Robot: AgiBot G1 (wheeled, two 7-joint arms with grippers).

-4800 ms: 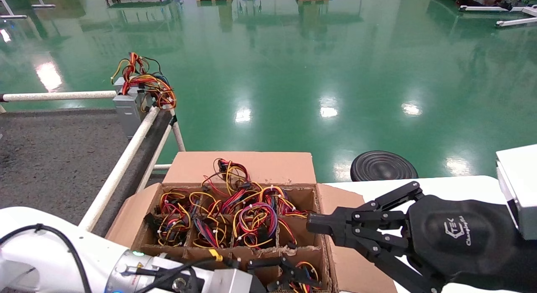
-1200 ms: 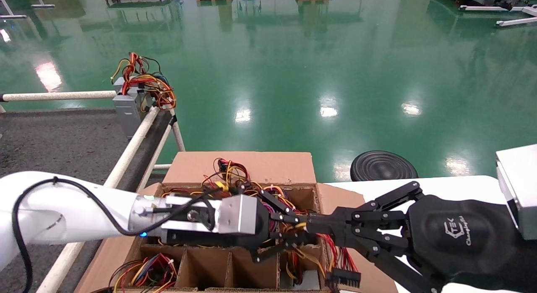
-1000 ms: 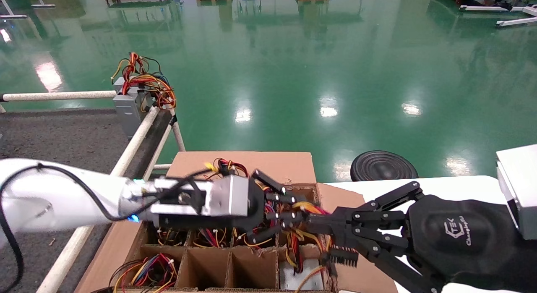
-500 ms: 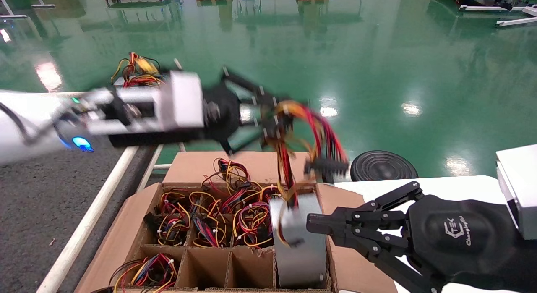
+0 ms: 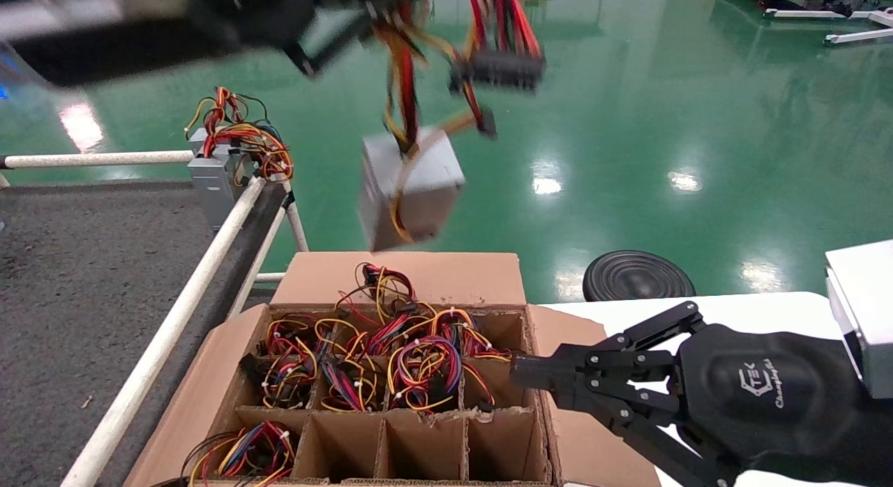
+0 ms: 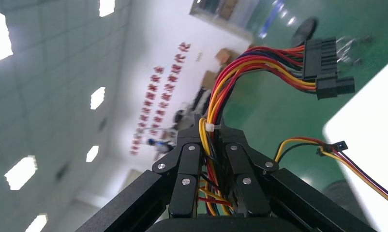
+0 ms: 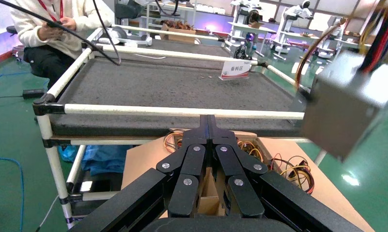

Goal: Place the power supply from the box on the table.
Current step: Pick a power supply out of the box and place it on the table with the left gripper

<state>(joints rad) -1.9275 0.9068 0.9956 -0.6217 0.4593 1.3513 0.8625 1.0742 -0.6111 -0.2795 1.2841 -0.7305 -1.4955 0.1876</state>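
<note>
The silver-grey power supply (image 5: 408, 187) hangs in the air above the far flap of the brown box (image 5: 209, 375), dangling by its red and yellow wires (image 6: 260, 63). High at the top of the head view, my left gripper (image 5: 373, 5) is shut on that wire bundle (image 6: 211, 133), and the black connector (image 5: 499, 68) swings beside it. The dark grey table (image 5: 84, 264) lies to the left. My right gripper (image 5: 516, 372) is shut and empty at the box's right edge (image 7: 207, 121), and its view shows the hanging power supply (image 7: 342, 111).
Several other cells of the box hold wire bundles (image 5: 418, 365). Another power supply (image 5: 216, 176) stands at the table's far corner by the white rail (image 5: 202, 278). A white tabletop (image 5: 753, 309) is at right, a black disc (image 5: 635, 276) on the floor.
My left gripper has risen and moved left with the wires in it. The power supply has come fully out of its front right cell and now swings above the box. The right arm has not moved.
</note>
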